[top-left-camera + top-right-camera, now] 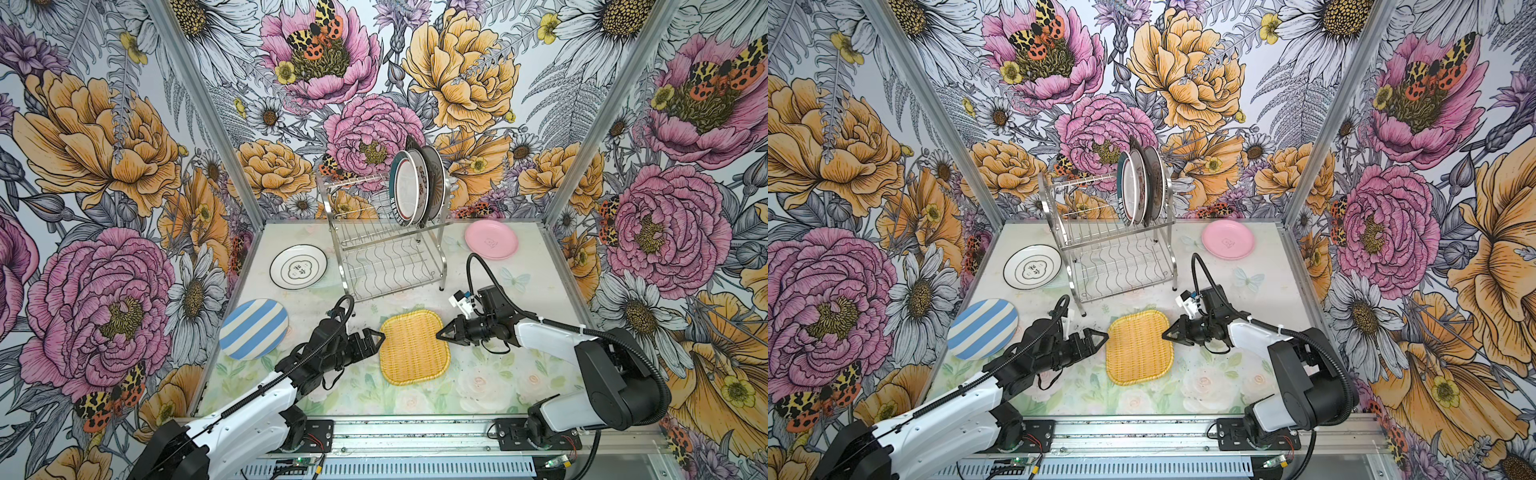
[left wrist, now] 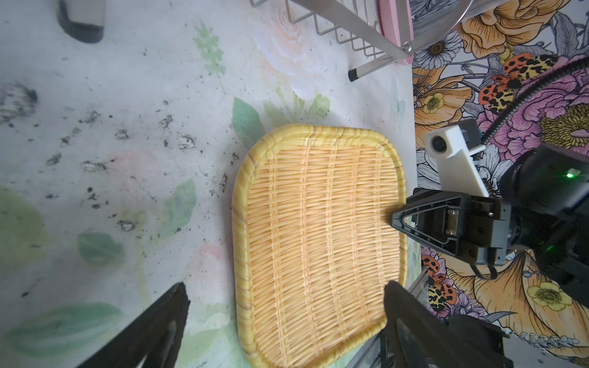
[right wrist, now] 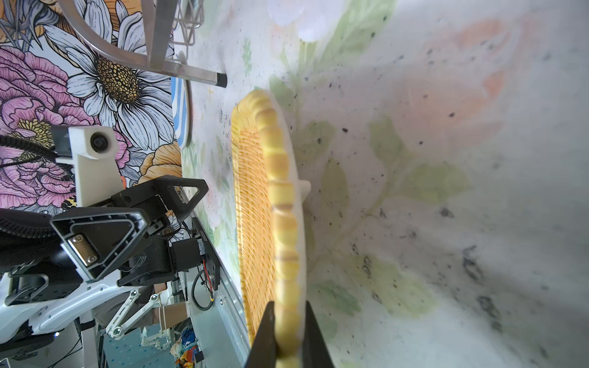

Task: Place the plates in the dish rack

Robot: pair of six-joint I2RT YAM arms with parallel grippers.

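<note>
The yellow woven-look plate (image 1: 415, 347) (image 1: 1139, 347) (image 2: 318, 239) lies at the table's middle front. My right gripper (image 1: 440, 333) (image 1: 1165, 333) (image 3: 288, 318) is shut on its right rim (image 3: 280, 207), and that side is raised enough to show the pale underside. My left gripper (image 1: 380, 336) (image 1: 1104, 334) (image 2: 285, 294) is open at the plate's left edge, its fingers (image 2: 178, 296) standing wide on either side of that edge. The steel dish rack (image 1: 386, 249) (image 1: 1113, 249) stands behind, with several plates (image 1: 415, 187) (image 1: 1138, 187) upright in its upper tier.
Flat on the table lie a pink plate (image 1: 491, 240) (image 1: 1228, 240) at the back right, a white plate with a black ring (image 1: 298, 266) (image 1: 1032, 267) left of the rack, and a blue-white striped plate (image 1: 254, 328) (image 1: 983, 328) at the left. Flowered walls close three sides.
</note>
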